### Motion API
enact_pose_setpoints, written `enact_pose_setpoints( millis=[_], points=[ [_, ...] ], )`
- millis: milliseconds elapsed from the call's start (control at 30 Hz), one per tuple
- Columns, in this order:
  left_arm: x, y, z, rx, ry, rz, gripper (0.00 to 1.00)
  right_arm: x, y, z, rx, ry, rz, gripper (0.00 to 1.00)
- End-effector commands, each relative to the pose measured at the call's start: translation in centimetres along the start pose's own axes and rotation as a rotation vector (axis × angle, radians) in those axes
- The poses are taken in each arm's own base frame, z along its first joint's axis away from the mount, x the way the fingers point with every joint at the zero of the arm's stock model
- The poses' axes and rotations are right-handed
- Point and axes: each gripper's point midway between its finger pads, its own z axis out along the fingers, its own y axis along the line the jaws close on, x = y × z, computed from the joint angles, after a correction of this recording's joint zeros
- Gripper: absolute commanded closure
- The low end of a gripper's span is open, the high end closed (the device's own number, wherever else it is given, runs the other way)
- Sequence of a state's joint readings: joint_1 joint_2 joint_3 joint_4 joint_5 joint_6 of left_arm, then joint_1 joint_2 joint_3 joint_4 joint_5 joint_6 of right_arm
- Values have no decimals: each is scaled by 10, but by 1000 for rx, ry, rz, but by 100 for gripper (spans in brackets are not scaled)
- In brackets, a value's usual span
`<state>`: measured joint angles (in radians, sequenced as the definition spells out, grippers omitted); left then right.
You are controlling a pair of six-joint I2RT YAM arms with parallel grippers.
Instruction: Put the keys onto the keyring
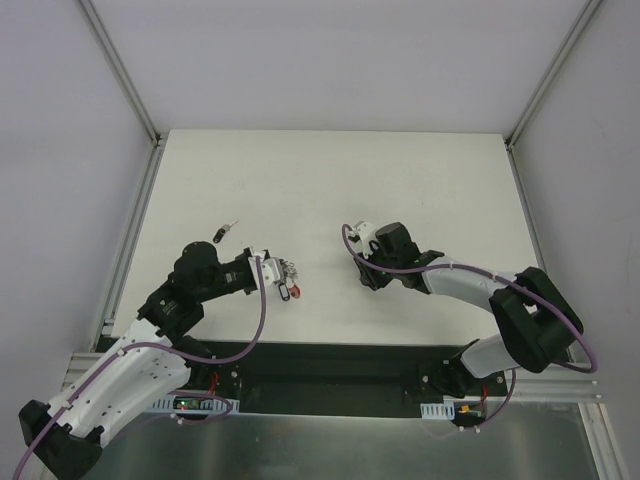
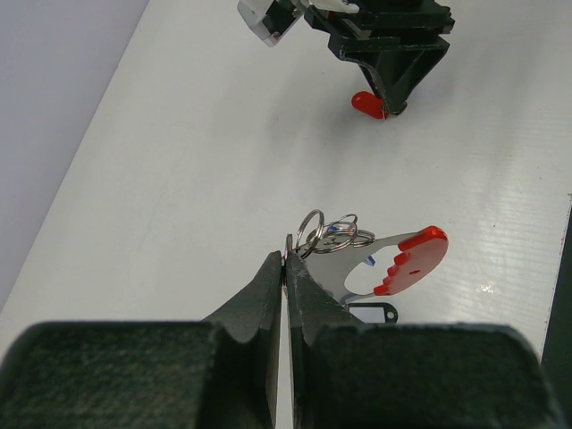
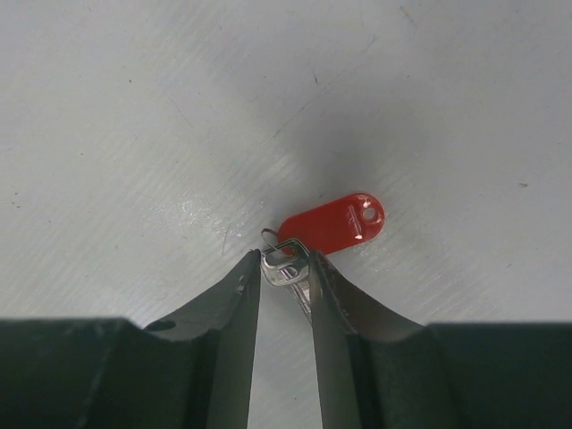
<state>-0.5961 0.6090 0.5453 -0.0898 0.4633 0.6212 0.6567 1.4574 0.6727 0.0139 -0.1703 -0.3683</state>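
Note:
My left gripper (image 1: 283, 272) (image 2: 287, 257) is shut on a silver ring of the keyring (image 2: 329, 236), a cluster of rings with a silver plate and red curved clip (image 2: 415, 259) (image 1: 298, 291), held left of centre. A black-framed tag (image 2: 374, 313) hangs under it. My right gripper (image 1: 366, 278) (image 3: 286, 264) is part open around the silver head of the red-tag key (image 3: 290, 268) just above the table. Its red tag (image 3: 335, 219) (image 2: 366, 103) hangs from a small wire ring. A black key (image 1: 225, 234) lies on the table at the far left.
The white table (image 1: 420, 190) is framed by grey walls and metal rails at its left and right edges. The right gripper's black body (image 2: 393, 45) shows at the top of the left wrist view, facing my left gripper.

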Motion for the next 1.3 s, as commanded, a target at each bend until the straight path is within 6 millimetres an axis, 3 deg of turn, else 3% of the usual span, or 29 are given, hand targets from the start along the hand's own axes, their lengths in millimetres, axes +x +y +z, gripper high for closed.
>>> enact_pose_setpoints(
  millis=[0, 700, 1267],
  points=[
    [-23, 8, 0, -9, -71, 40, 100, -17, 2, 1, -26, -45, -28, 69],
    [-24, 7, 0, -7, -74, 40, 100, -20, 3, 5, -42, -24, -44, 74],
    [-25, 7, 0, -2, -78, 41, 100, -27, 7, 2, -52, -40, -47, 97]
  ],
)
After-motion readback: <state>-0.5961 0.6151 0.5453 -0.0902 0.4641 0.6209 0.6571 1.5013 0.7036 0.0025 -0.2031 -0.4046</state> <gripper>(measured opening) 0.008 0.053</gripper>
